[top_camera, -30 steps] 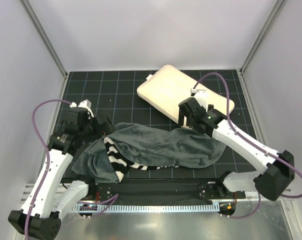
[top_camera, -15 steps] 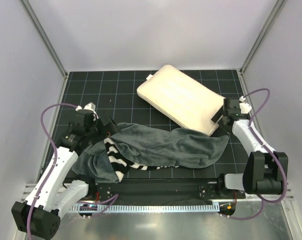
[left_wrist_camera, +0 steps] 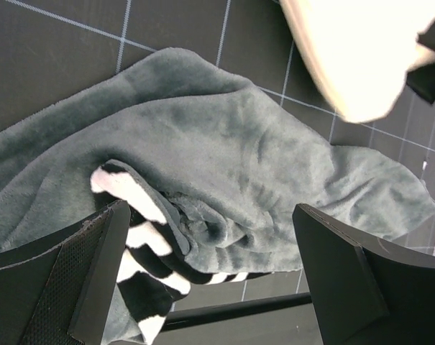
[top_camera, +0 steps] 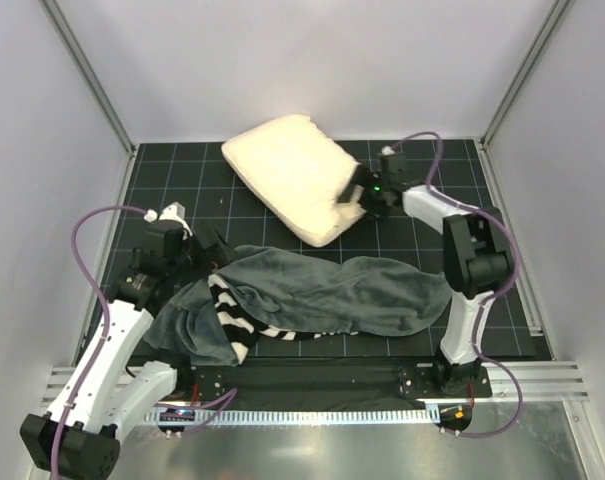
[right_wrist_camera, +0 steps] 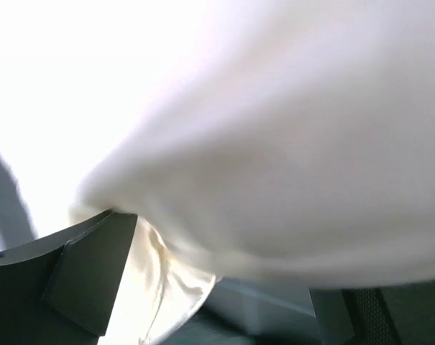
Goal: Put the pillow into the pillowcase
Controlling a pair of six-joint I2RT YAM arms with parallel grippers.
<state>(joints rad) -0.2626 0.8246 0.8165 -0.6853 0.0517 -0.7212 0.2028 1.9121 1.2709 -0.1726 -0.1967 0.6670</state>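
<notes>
Between spread right jaws, seemingly: pillow (top_camera: pixel 282 172)

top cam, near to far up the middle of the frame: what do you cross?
metal rail → pillowcase → pillow → back wall

A black gridded mat (top_camera: pixel 182 170) (white lines) lies between 3 pale walls (top_camera: pixel 312 60).
</notes>
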